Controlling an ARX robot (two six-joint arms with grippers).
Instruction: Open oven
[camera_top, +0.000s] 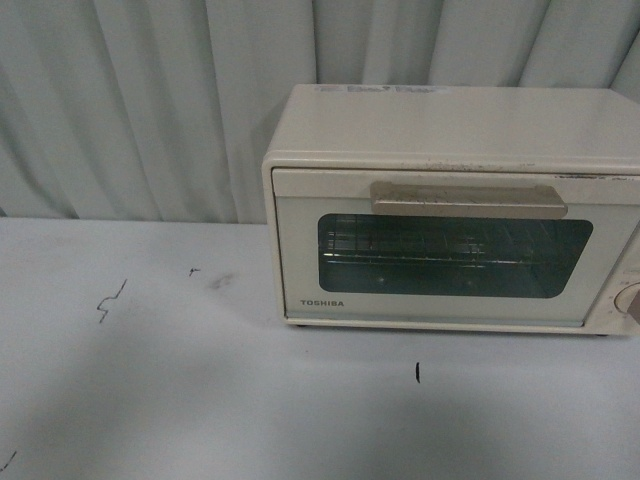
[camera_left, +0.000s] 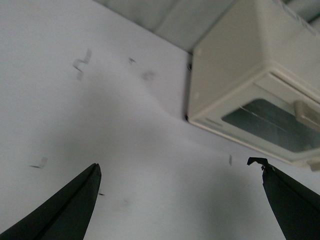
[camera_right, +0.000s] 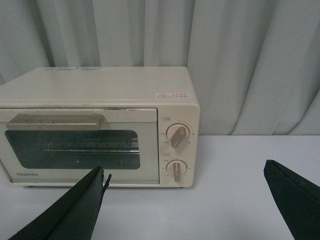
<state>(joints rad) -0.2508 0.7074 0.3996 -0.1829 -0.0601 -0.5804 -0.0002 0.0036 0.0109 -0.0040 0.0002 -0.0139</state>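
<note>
Front view: a cream-white TOSHIBA toaster oven (camera_top: 440, 140) stands at the right rear of the white worktop (camera_top: 200, 380), backed against a pale pleated curtain (camera_top: 150, 100). Its door is shut, with the beige bar handle (camera_top: 468, 200) running across the top of it. Through the dark glass window, a wire rack (camera_top: 420, 245) shows inside the chamber. A round knob (camera_top: 632, 300) is cut off at the picture's right edge. Neither arm appears here.

Left wrist view: the left claw (camera_left: 176, 165) hangs above the worktop (camera_left: 125, 125) with its dark fingers (camera_left: 75, 205) spread wide and nothing between them. The oven (camera_left: 235, 60) sits well beyond, seen corner-on.

Right wrist view: the right claw (camera_right: 183, 167) is also gaping wide and empty, facing the oven (camera_right: 100, 90) front. Two knobs, upper (camera_right: 177, 135) and lower (camera_right: 176, 170), sit on the panel beside the closed door, and a small warning sticker (camera_right: 172, 95) lies on the oven's top.
</note>
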